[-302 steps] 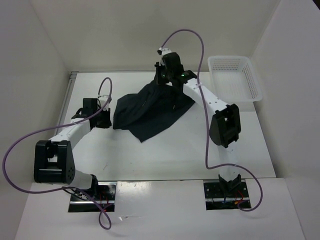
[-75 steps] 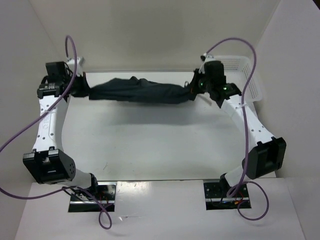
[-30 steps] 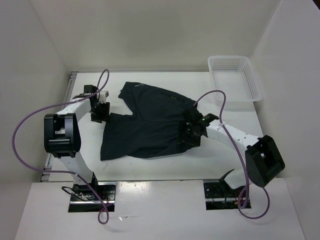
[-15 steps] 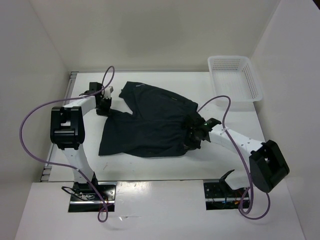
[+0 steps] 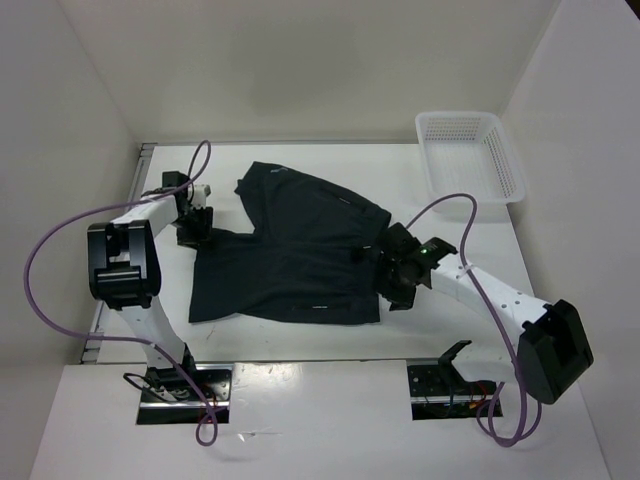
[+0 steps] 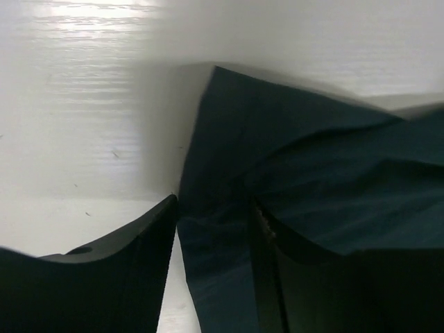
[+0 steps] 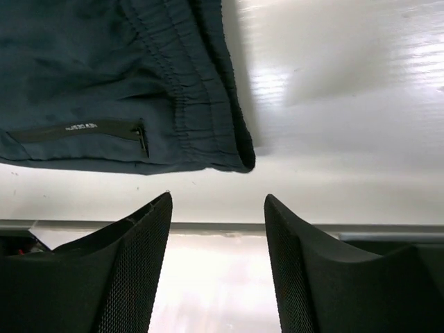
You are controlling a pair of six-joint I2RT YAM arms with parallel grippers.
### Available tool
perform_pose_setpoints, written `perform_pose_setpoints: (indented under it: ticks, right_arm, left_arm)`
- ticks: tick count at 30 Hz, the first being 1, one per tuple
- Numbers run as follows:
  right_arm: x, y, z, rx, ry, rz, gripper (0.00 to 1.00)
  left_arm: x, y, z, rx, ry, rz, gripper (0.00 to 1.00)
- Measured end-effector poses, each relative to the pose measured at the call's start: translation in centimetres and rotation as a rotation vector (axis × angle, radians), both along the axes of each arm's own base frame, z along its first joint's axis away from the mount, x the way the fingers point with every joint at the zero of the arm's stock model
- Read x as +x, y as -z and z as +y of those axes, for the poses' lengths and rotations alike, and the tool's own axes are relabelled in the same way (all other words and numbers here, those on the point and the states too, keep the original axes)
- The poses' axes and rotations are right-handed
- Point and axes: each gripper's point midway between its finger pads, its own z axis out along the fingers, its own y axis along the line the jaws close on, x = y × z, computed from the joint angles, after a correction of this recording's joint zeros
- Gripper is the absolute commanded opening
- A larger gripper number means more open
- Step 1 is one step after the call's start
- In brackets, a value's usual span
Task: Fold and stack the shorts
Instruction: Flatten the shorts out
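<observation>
I see the dark navy soft fabric shorts [image 5: 300, 255] spread flat mid-table [image 5: 400, 170], long axis running left to right between my arms. Left gripper [image 6: 211, 205] stands parted astride a leg edge. Right gripper [image 7: 218, 201] is parted and empty, the waistband [image 7: 208, 104] corner just ahead

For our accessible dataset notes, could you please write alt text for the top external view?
Dark shorts lie spread flat on a white table. The left gripper sits at their left edge and the right gripper at their right edge; a white basket stands far right.
</observation>
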Motion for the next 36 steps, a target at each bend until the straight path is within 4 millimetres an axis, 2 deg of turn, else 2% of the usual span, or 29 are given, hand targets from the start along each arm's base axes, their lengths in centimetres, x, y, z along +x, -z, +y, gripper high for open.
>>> perform_pose_setpoints:
  ticks: [2,4,7,9,11,14,18,21,23,26,28,32,36]
  right_arm:
    - [0.1,-0.6,-0.2,-0.014,-0.011,-0.004,0.62]
    - [1.0,-2.1,-0.2,-0.028,-0.019,-0.039,0.62]
    - [4.2,-5.9,0.8,-0.023,-0.043,-0.159,0.62]
    - [7.0,-7.6,1.6,-0.022,-0.053,-0.235,0.62]
    - [9.5,-7.8,2.2,-0.029,-0.058,-0.277,0.62]
    - [13.7,-6.0,1.5,-0.058,-0.025,-0.306,0.62]
    - [19.3,-3.3,-1.7,-0.121,0.056,-0.314,0.62]
    - [23.5,-2.7,-3.7,-0.154,0.105,-0.349,0.62]
    - [25.4,-2.6,-4.7,-0.173,0.119,-0.371,0.62]
    - [26.8,-2.2,-5.6,-0.196,0.120,-0.383,0.62]
    - [27.0,-1.7,-5.9,-0.210,0.109,-0.377,0.62]
    - [27.0,-0.1,-6.3,-0.228,0.091,-0.345,0.62]
    - [27.6,1.9,-7.1,-0.237,0.098,-0.307,0.63]
  left_arm:
    - [0.0,-0.7,-0.5,-0.015,0.009,-0.001,0.58]
    - [0.9,-1.9,-0.8,-0.031,0.020,-0.028,0.61]
    - [3.9,-5.2,-1.7,-0.064,0.050,-0.134,0.63]
    - [6.3,-7.7,-2.5,-0.079,0.078,-0.216,0.64]
    - [8.5,-9.7,-3.7,-0.088,0.115,-0.284,0.64]
    - [11.6,-10.8,-5.5,-0.091,0.161,-0.363,0.64]
    - [13.6,-9.3,-7.2,-0.087,0.197,-0.389,0.64]
    - [14.7,-8.2,-8.3,-0.078,0.215,-0.409,0.66]
    - [15.7,-7.8,-8.8,-0.072,0.223,-0.422,0.66]
    - [18.1,-7.3,-9.5,-0.062,0.233,-0.460,0.67]
    - [19.4,-6.7,-10.0,-0.060,0.239,-0.479,0.68]
    - [20.9,-4.6,-10.3,-0.056,0.242,-0.468,0.68]
    - [21.8,-3.2,-10.4,-0.036,0.233,-0.457,0.59]
